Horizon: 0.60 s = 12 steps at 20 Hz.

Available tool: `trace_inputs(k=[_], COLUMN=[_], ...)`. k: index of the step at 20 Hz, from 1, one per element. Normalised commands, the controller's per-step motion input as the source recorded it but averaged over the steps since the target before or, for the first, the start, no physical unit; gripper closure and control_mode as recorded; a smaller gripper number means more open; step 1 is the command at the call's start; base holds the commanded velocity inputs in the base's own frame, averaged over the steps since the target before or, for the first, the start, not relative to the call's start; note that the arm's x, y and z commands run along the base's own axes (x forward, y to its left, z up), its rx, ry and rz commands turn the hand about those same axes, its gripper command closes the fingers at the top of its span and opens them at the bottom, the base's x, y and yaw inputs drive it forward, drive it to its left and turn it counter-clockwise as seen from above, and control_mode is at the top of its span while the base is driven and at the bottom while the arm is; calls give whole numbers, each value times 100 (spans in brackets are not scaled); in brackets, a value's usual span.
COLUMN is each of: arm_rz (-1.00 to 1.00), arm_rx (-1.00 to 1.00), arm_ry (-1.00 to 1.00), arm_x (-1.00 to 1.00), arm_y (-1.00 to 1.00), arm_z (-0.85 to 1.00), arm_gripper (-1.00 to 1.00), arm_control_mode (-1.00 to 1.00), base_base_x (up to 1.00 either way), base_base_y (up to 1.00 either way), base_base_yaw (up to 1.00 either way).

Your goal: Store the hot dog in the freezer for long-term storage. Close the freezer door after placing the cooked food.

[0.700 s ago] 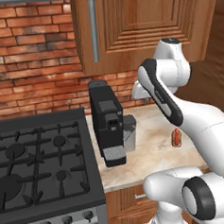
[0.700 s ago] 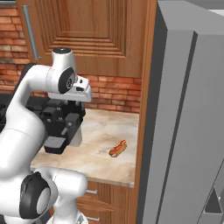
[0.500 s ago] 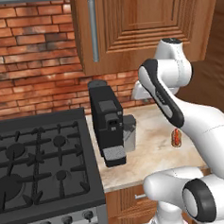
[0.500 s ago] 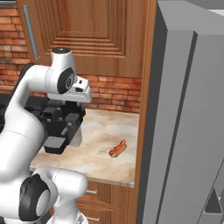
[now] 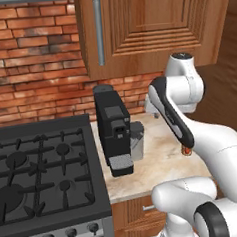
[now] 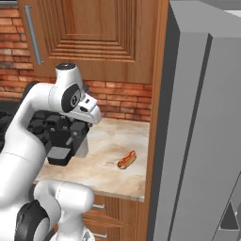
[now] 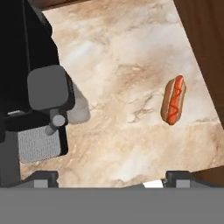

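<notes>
Small red-orange sausage in tan bun (image 7: 173,100) lies on the beige marble counter (image 7: 122,78), off toward one fingertip of the parted jaws, long axis roughly along the view.

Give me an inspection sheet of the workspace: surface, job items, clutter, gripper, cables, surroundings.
Surface: marble counter, bare around the food.
Job's things: hot dog lies flat on the counter, alone, near the wooden panel at the counter's end; grey fridge unit stands beyond that panel.
Clutter: black coffee machine by the stove.
Grippers: gripper open, high above the counter, holding nothing, hot dog ahead of it and off to one side.
Cables: nothing seen.
Surroundings: brick wall, wooden upper cabinet.
</notes>
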Motion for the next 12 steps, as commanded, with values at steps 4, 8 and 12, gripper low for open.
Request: trace_inputs(k=[4,8,12], arm_rz=[-21,-13,-5], arm_rx=[0,-6,-8], arm_ry=[2,0,0], arm_x=[0,0,0], arm_y=[-59,-42,-31], arm_z=[-41,-65,-75], arm_gripper=[-100,-100,-100], arm_control_mode=[-100,-100,-100], base_base_x=[0,0,0], base_base_y=[0,0,0], base_base_yaw=[0,0,0])
